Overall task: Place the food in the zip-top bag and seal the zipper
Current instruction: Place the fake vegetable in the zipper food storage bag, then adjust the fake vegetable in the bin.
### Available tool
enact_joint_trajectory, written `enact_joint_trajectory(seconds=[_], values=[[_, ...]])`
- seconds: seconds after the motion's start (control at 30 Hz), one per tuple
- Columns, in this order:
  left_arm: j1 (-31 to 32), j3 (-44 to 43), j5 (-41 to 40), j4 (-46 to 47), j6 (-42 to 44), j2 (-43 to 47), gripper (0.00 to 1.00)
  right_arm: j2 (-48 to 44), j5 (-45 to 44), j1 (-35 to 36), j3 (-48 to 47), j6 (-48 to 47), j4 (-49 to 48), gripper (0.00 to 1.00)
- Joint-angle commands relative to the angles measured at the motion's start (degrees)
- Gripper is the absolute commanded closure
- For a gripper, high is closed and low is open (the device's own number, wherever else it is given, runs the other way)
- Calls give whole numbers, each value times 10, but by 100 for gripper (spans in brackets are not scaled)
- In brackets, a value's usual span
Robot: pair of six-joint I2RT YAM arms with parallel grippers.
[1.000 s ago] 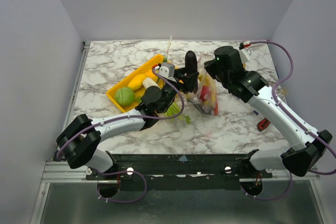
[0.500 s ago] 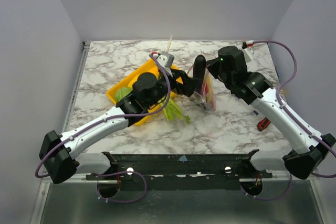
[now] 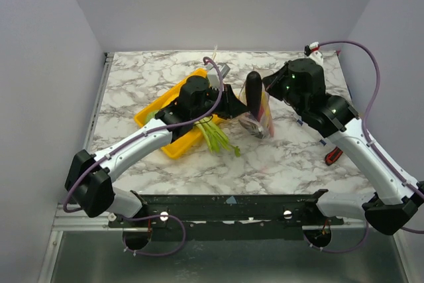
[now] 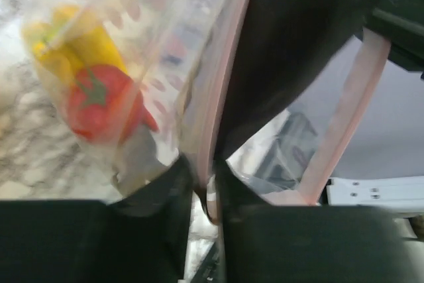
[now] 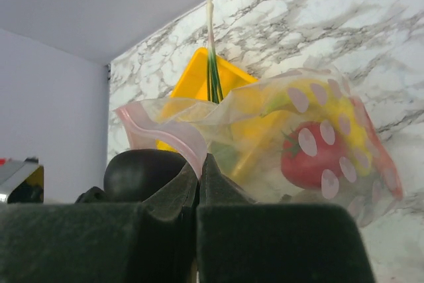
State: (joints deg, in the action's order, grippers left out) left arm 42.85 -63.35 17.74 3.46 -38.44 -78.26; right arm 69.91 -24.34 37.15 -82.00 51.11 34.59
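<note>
A yellow tray (image 3: 171, 148) sits on the marbled table (image 3: 278, 164), a red-handled tool (image 3: 332, 156) lying near its right edge.

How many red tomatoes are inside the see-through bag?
1. The red round plastic toy tomato sits low inside the clear crinkly plastic zip-top bag, beside a yellow toy food. More could be hidden behind it.

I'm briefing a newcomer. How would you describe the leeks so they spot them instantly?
Find the yellow tray on the marble table's left half. Across its near-right edge lie the leeks: a loose fan of thin green stalks with one end in the tray and the leafy end over the marble.
</note>
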Motion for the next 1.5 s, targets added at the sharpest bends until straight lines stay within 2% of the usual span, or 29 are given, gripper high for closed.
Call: enact_joint_trajectory(seconds=[0.0,0.13,0.3,0.37,0.43,0.47,0.57,0.63,0.77,0.87,1.03,1.07,1.1,1.27,1.33,1.4,1.47], values=[[-7,-69,82,-29,-24,-13,98,-32,34,3,-29,-156,-6,99],[-8,-118,105,-85,-36,-8,100,-43,5,3,-51,-234,39,99],[-8,-107,157,-39,-93,-21,98,-46,27,3,-49,-247,45,100],[-10,-107,139,-62,-89,-27,89,-56,-3,4,-16,-258,14,99],[-13,-100,155,-54,-92,-25,80,-40,-24,4,-27,-262,34,99],[-14,-96,152,-63,-86,-21,70,-34,-34,4,-39,-255,54,99],[-14,-69,91,-113,-29,13,55,-42,-43,3,-46,-254,66,99],[-17,-40,14,-148,1,43,45,-56,-55,4,-35,-255,69,99],[-35,16,-124,-207,34,88,35,-64,-62,4,-23,-259,82,99],[-64,25,-199,-259,8,70,21,-67,-53,3,-4,-263,69,99],[-87,-12,-270,-340,-111,-12,17,-67,-33,4,6,-264,50,99],[-88,-16,-278,-339,-131,-31,7,-68,-31,4,7,-263,47,99],[-89,-27,-297,-346,-157,-54,3,-70,-31,4,8,-263,46,99],[-98,-100,-291,-403,-235,-170,2,-83,-33,3,12,-261,43,99],[-100,-101,-291,-399,-256,-193,6,-90,-35,3,14,-259,42,99],[-101,-101,-292,-382,-253,-208,15,-97,-37,4,15,-259,42,100],[-101,-102,-301,-364,-230,-215,30,-103,-39,3,16,-258,41,99]])
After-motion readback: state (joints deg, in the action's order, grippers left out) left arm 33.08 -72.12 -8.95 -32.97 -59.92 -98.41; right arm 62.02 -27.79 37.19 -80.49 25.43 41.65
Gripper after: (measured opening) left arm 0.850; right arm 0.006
